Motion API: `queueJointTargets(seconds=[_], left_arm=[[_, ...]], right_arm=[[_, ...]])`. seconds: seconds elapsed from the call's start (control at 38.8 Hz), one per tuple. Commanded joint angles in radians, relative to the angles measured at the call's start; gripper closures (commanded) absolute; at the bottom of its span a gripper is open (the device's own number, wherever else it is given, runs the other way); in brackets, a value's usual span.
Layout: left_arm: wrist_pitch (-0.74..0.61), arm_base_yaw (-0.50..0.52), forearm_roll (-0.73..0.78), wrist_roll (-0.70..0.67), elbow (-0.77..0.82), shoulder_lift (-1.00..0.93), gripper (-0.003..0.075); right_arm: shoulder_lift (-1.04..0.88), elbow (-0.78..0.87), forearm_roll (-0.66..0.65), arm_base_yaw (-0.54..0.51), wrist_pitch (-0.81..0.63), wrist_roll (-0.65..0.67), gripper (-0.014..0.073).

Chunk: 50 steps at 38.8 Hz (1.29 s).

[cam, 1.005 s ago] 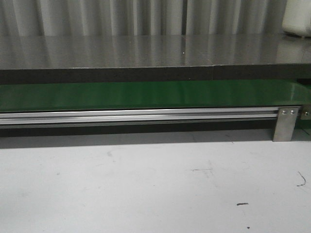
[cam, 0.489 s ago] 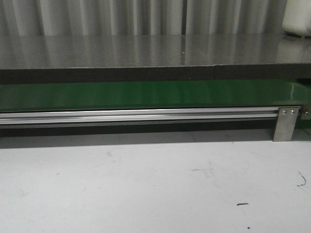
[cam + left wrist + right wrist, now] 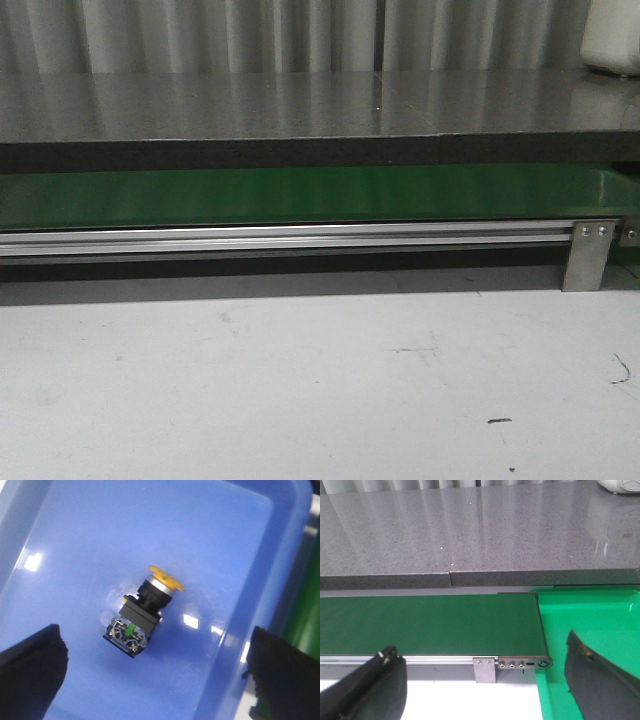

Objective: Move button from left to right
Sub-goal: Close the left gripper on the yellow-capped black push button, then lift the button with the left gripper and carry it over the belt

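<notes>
The button [image 3: 142,612] lies on its side in a blue tray [image 3: 100,535], orange-yellow cap pointing away, black body and metal terminals toward the fingers. My left gripper [image 3: 150,675] is open above the tray, its black fingers [image 3: 30,670] wide apart on either side of the button, not touching it. My right gripper [image 3: 485,685] is open and empty, over the white table beside the end of the green conveyor belt [image 3: 425,622]. Neither gripper nor the button shows in the front view.
A green tray [image 3: 590,620] sits at the belt's end in the right wrist view. The conveyor's aluminium rail [image 3: 290,238] and bracket [image 3: 588,255] cross the front view, with a grey stone counter [image 3: 300,105] behind and the white table [image 3: 300,390] in front.
</notes>
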Motion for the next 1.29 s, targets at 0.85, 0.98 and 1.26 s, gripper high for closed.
queueJointTargets(seconds=[0.85,0.98,1.26], left_arm=[[0.051,0.022,0.064,0.084,-0.150,0.213,0.0594],[0.051,0.022,0.064,0.084,-0.150,0.207,0.0611],[0.019,0.022,0.034,0.082,-0.150,0.114,0.0611]], right_arm=[[0.008,-0.033,0.002,-0.002,-0.084,-0.003,-0.0061],[0.008,-0.033,0.002,-0.002,-0.084,-0.003,-0.0061],[0.008,-0.033,0.002,-0.002,-0.084,-0.003,-0.0061]])
